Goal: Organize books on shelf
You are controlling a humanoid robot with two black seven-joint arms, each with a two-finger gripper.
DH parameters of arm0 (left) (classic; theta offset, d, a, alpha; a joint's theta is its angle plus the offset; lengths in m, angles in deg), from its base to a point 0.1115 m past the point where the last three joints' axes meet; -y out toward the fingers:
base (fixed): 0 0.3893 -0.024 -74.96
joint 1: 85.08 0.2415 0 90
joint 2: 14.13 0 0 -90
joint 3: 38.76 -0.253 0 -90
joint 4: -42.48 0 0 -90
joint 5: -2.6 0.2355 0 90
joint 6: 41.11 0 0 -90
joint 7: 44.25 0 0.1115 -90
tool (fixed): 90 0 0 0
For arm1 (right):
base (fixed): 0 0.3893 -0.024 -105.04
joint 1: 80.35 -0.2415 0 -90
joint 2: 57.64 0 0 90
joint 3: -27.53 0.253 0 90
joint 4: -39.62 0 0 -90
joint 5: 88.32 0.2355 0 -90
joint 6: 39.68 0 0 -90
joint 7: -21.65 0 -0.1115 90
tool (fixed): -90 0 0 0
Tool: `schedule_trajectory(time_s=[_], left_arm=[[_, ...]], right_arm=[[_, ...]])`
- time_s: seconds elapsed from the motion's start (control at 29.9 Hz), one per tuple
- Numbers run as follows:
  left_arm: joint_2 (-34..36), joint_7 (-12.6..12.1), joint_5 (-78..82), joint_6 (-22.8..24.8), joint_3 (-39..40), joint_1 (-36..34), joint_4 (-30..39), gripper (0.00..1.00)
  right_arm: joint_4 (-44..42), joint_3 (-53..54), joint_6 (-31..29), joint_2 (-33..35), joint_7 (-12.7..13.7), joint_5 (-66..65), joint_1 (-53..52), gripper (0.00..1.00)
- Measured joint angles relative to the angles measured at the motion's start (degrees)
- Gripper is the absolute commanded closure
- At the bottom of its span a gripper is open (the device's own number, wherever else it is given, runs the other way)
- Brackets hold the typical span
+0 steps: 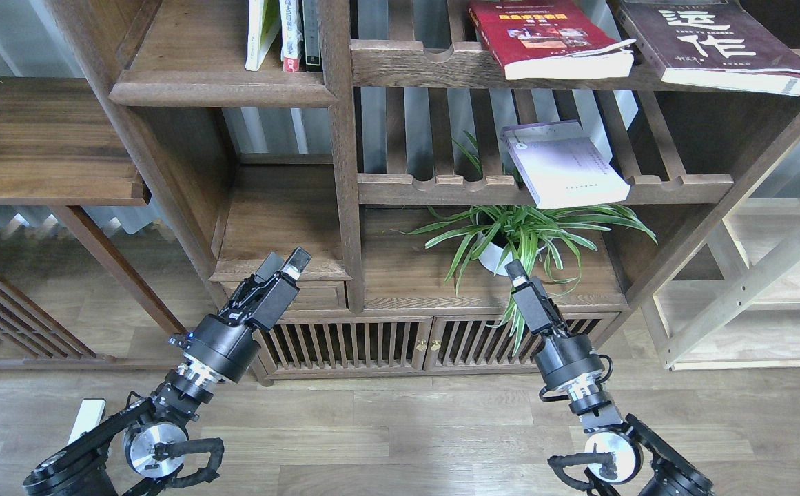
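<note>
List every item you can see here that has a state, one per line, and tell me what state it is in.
Left end effector: holds nothing; open or shut unclear.
Right end effector: holds nothing; fingers indistinguishable.
Lavender-white book: lying flat on the lower slatted rack, overhanging its front rail.
Red book: lying flat on the upper rack.
Maroon book: lying flat on the upper rack.
Upright books: standing on the solid shelf.
Cabinet doors: closed.
Potted plant: upright.

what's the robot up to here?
Nothing is held. The left gripper and right gripper hang low in front of the bookcase. The lavender-white book lies flat on the lower slatted rack; the red book and maroon book lie on the upper rack. Three books stand on the solid shelf.
</note>
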Motion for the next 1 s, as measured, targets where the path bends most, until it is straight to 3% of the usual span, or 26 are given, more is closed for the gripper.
schedule_trajectory(time_s=[1.0], left_arm=[[-0.1,0.0,0.0,0.0,0.2,-0.2,-0.3,0.01]], right_arm=[[-0.2,0.3,0.0,-0.8,0.0,0.0,0.0,0.00]])
